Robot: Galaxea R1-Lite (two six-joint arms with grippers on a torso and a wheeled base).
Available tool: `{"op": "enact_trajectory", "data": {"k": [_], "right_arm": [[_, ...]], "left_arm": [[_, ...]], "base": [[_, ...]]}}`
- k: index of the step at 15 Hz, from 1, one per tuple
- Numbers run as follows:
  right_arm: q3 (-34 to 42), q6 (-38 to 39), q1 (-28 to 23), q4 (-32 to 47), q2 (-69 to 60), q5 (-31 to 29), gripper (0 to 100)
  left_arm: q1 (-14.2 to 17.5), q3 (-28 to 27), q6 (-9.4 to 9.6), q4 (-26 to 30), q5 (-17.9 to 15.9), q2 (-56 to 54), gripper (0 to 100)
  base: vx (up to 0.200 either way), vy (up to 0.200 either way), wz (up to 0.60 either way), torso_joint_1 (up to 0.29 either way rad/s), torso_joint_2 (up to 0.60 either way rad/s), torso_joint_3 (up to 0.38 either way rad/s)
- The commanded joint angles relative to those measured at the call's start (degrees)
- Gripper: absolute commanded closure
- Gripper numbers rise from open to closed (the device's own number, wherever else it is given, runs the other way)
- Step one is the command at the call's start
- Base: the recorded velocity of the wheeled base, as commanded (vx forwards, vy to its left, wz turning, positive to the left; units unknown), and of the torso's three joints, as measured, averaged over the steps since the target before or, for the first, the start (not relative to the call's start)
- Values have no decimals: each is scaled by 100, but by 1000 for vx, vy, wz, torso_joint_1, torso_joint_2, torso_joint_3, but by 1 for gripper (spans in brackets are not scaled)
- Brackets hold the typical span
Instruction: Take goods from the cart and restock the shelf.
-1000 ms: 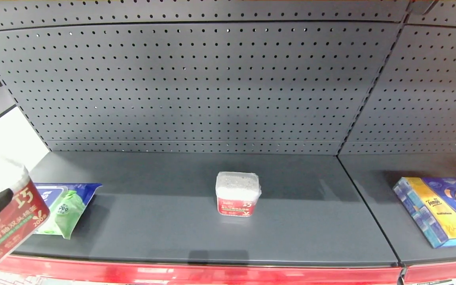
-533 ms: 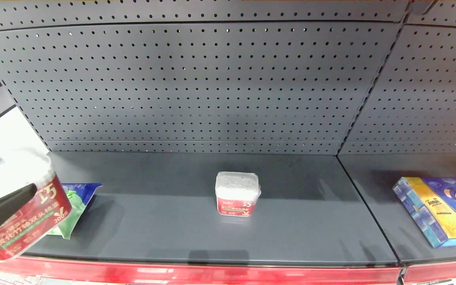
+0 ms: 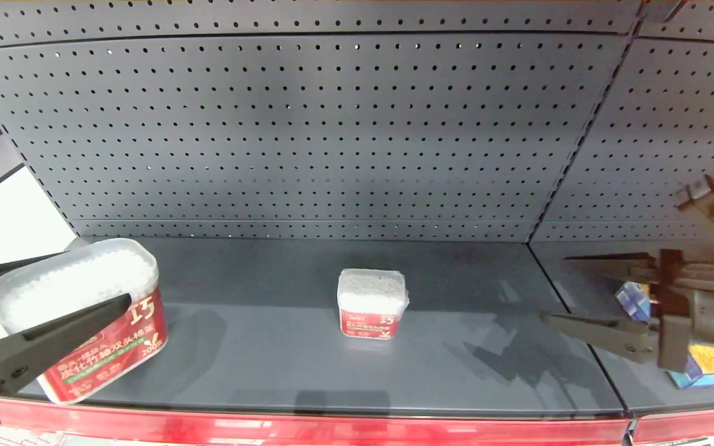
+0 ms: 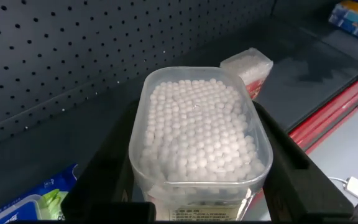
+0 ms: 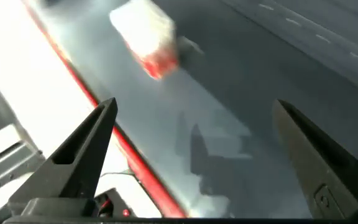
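My left gripper (image 3: pixel 93 279) is shut on a clear cotton swab box with a red label (image 3: pixel 84 316), held tilted over the left front part of the dark shelf (image 3: pixel 258 347). In the left wrist view the box (image 4: pixel 197 137) sits between the two black fingers (image 4: pixel 294 168). A second, matching cotton swab box (image 3: pixel 371 303) stands upright mid-shelf, also seen as (image 4: pixel 247 65) and blurred as (image 5: pixel 148 40). My right gripper (image 3: pixel 556 288) hangs open above the shelf's right part, with nothing between its fingers (image 5: pixel 194 106).
A blue and yellow tissue pack (image 3: pixel 710 362) lies on the neighbouring shelf section, partly behind the right arm. A green and blue wipes pack (image 4: pixel 39 202) lies on the shelf under the held box. Pegboard wall (image 3: pixel 307 136) closes the back; a red strip (image 3: pixel 307 427) edges the front.
The left gripper has carried the cotton swab box rightward, over the shelf, covering the wipes pack. The right arm has come into view from the right, in front of the tissue pack.
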Motion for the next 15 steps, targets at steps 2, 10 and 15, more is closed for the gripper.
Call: {"op": "enact_trajectory", "data": {"k": [2,10,15], "right_arm": [[-672,-324,350,-280,1613,528,0],[-1331,-1054,921,-315,2712,722,0],[-1903,-1440,1062,-324,3336,704,0]], "left_arm": [[1,-107,-8,-8,16,255,100],[1,-239,1,1,25,316,100],[1,-257,1,1,60,378,100]], "base": [[0,0,0,0,0,0],[0,0,0,0,0,0],[0,0,0,0,0,0]]}}
